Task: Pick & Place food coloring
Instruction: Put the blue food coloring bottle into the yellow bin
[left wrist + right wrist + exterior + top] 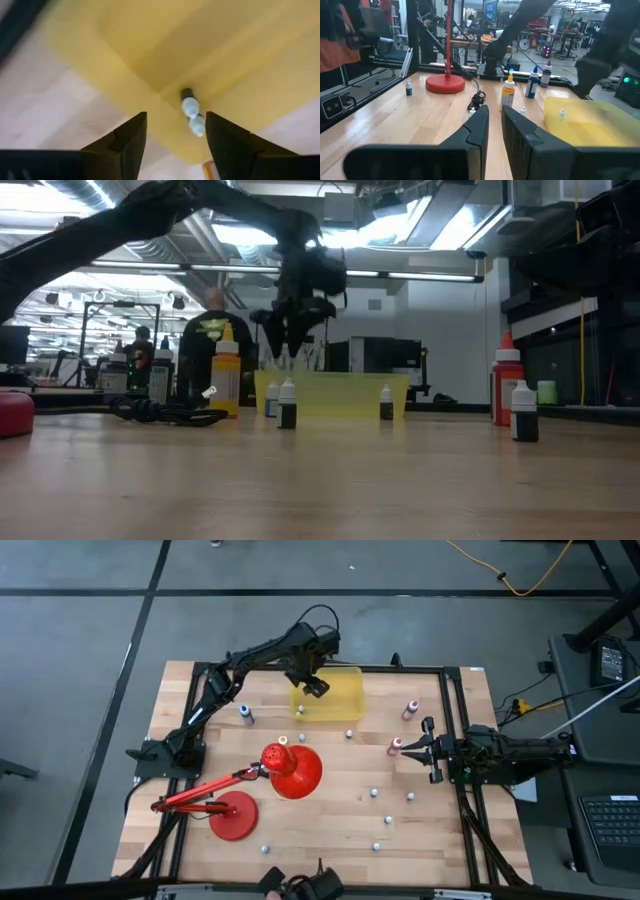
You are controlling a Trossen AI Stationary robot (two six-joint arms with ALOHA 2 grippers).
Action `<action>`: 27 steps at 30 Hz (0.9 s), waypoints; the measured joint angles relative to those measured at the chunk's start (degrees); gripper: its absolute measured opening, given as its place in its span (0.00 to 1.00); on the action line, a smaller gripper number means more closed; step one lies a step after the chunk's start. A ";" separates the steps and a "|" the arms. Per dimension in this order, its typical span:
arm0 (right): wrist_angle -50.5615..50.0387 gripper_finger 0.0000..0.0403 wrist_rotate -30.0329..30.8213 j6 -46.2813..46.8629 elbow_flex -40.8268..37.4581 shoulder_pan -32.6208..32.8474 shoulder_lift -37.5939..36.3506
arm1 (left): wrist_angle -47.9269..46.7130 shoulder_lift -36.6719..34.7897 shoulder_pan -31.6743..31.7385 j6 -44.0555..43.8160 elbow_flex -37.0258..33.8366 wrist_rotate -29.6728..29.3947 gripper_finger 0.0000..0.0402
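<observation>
1 small white-capped bottle shows in the left wrist view, standing upright inside the yellow bin point(150, 45), cap up, near a corner; it has a dark body. From above it is barely visible, but that view alone shows how the rest of the food coloring is scattered: 1 blue bottle point(245, 714) upright near the left arm's base, several tiny ones point(374, 793) dotted across the wooden table point(440, 840), and 2 pink ones point(409, 710) standing near the right arm. The red desk lamp point(290, 768) lies between them. The left gripper point(314, 686) hangs over the bin's near-left corner with its jaws apart and nothing between them. At table height, bottles point(287, 404) stand upright, caps up, in front of the bin. The right gripper point(430, 751) waits at the table's right edge, jaws together, just beside a pink bottle point(395, 746).
</observation>
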 joint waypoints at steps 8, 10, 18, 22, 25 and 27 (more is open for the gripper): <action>0.00 0.14 0.00 0.00 0.00 0.00 0.01 | 3.56 -7.44 -4.72 -4.61 0.00 -7.56 0.51; 0.02 0.14 0.00 0.00 0.01 0.01 0.01 | 4.93 -9.09 -5.40 -5.72 0.00 -9.68 0.51; 0.02 0.14 0.00 0.00 0.01 -0.01 0.01 | 6.16 -14.68 -5.88 1.47 -0.07 -10.04 0.51; 0.02 0.14 0.00 0.00 0.00 0.01 0.01 | 6.10 -17.74 -5.87 3.51 -0.07 -10.90 0.51; 0.02 0.14 0.00 0.00 0.01 0.00 0.01 | 6.03 -20.52 -6.31 4.58 -0.07 -11.62 0.52; 0.02 0.14 0.00 0.00 0.00 0.01 0.01 | 6.17 -22.46 -6.79 4.70 -0.07 -11.64 0.51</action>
